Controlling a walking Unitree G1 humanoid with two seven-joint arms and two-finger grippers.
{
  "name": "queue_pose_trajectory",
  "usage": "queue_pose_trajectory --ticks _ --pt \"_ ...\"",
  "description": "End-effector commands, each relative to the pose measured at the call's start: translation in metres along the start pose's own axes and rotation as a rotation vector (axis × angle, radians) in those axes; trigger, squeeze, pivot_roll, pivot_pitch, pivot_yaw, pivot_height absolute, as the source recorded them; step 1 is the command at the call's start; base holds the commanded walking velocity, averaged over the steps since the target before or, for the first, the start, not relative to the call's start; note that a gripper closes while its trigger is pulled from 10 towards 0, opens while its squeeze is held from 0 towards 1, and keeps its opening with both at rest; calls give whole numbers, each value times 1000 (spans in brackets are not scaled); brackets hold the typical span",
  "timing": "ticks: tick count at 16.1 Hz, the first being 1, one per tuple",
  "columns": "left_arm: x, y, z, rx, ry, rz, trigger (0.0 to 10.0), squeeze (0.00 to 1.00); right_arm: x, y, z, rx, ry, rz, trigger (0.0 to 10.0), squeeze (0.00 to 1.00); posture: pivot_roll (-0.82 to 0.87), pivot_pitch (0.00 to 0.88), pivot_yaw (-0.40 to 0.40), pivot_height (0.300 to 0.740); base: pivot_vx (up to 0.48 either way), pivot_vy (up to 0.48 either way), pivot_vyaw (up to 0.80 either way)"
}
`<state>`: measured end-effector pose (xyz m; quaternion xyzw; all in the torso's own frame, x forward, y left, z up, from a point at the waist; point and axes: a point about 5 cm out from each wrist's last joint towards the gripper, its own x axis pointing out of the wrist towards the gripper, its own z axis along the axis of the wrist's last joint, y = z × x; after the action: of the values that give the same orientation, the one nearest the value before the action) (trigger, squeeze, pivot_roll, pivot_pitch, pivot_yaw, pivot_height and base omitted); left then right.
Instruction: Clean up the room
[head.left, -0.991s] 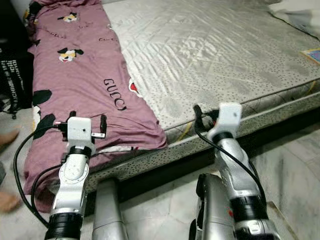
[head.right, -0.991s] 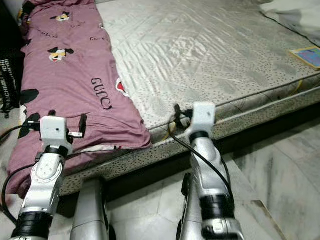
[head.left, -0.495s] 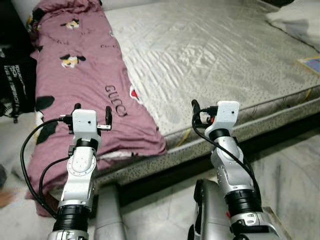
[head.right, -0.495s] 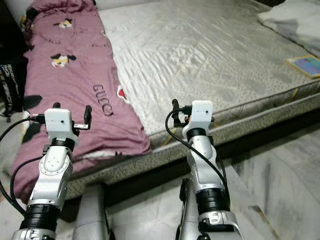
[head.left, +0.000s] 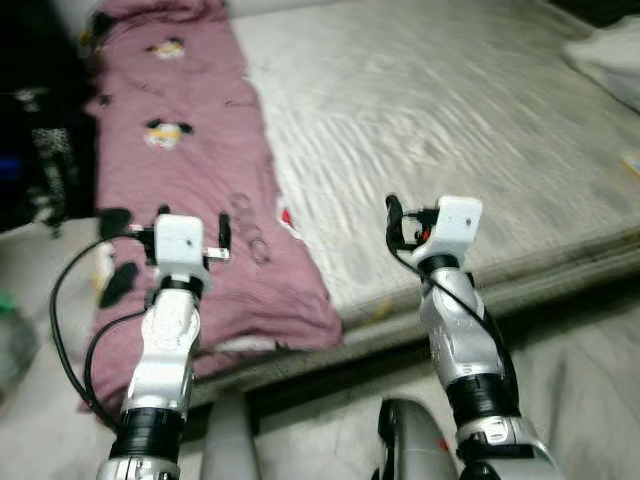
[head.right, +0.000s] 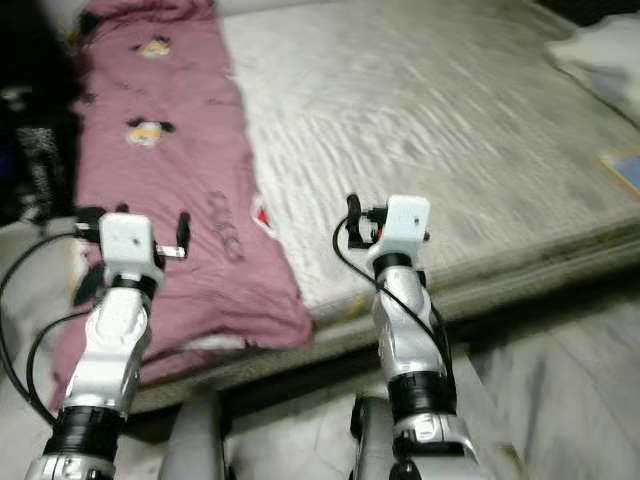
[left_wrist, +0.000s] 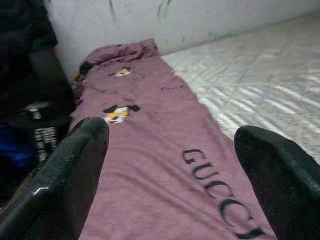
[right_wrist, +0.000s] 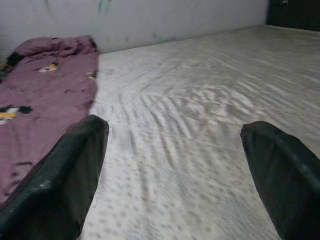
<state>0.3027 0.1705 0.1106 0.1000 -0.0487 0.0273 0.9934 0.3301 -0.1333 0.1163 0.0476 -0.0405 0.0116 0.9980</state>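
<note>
Two silver arms reach forward over the floor (head.left: 580, 400) toward one bed. Each carries one gripper with two long black fingers.

Left gripper (head.left: 190, 222): raised above the near end of the blanket, not touching it. In the left wrist view its jaws stand spread wide, with nothing between the two fingers (left_wrist: 70, 170).

Right gripper (head.left: 400, 222): raised above the near edge of the mattress, well apart from the left gripper. In the right wrist view its jaws also stand spread wide, with nothing held.

One black cable (head.left: 70, 330) loops out beside the left arm; another runs down along the right arm.

Count of items on the bed: one blanket, one small flat item, one pale bundle.

Blanket (head.left: 200, 170): mauve-pink cloth, laid as a long narrow strip along the left side of the mattress, from the near edge, where its end droops over the side, to the far wall. Markings: dark lettering near the middle, several cartoon figures in black, white and yellow, and black patches at the left edge. The far end is bunched up against the wall (left_wrist: 150, 20).

Mattress (head.left: 450, 110): one, bare, pale grey, with a quilted wavy pattern.

The small flat item (head.right: 625, 165), blue and yellow, lies near the right edge of the mattress; it is too blurred to identify. The pale bundle (head.right: 600, 55) lies at the far right.

Dark objects (head.left: 40, 130) stand to the left of the bed, blurred.
</note>
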Motion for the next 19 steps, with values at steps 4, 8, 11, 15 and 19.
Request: queue_pose_trajectory --ticks 4,8,11,15,19 --pt "2 -3 -8 -10 70 -56 10000 0 -6 3 -9 -2 19 0 10000 0 25 0 47 740 0 0 0" --pt "6 -18 -7 3 73 -103 10000 0 -6 0 -9 -15 20 -1 10000 0 20 0 31 740 0 0 0" --pt "5 -19 -6 -5 66 -89 10000 0 -6 -1 -10 -22 27 5 10000 0 19 0 26 740 0 0 0" --pt "6 -20 -7 1 69 -98 10000 0 -6 0 -10 -25 26 10 10000 0 19 0 25 740 0 0 0" --pt "6 -21 -7 -1 69 -98 10000 0 -6 0 -10 -25 24 14 10000 0 22 0 25 740 0 0 0"
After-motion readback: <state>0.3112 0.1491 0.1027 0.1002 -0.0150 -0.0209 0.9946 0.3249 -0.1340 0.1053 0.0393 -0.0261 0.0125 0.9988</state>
